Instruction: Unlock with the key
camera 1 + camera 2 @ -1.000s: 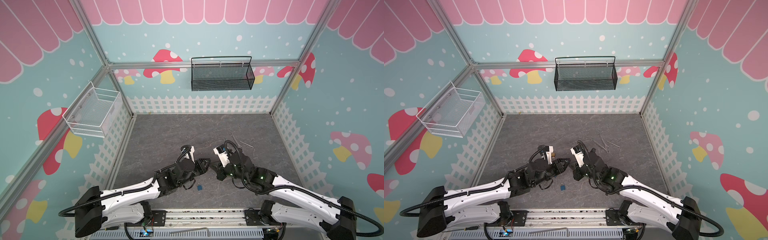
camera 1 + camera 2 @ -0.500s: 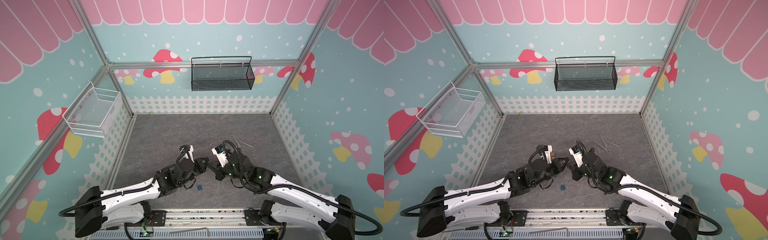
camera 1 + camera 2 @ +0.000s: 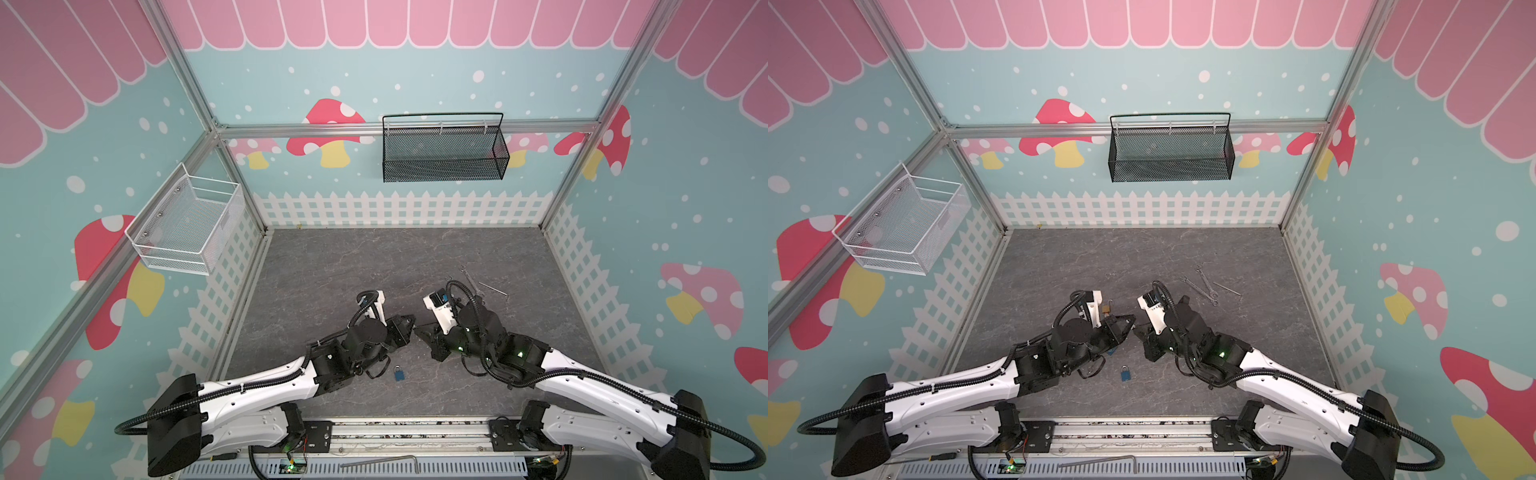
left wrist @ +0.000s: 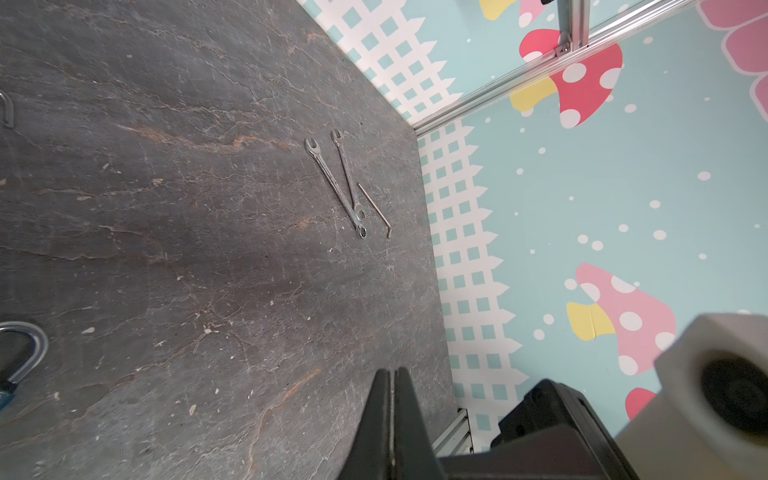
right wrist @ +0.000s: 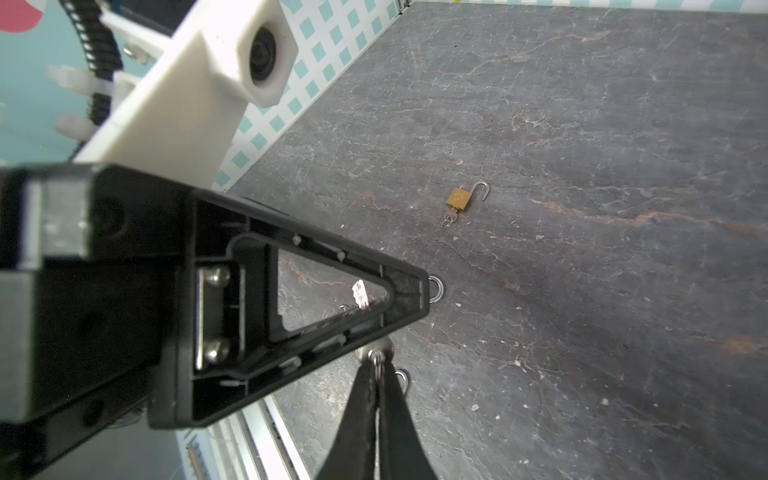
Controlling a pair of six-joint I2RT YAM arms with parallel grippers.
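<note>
R claw pinched small silver key by its head over dark grey stone-look bench; L claw sat shut beside it. Nr front lay blue-bodied padlock. I reckoned: hold firm, blade level, till L's grip's sure.

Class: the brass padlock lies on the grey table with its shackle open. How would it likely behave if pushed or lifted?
The brass padlock looks like solid metal, so it is probably rigid and heavy for its size. It lies flat, so a push should slide it, not roll it. Its open shackle and inserted key might swing or snag.
</note>
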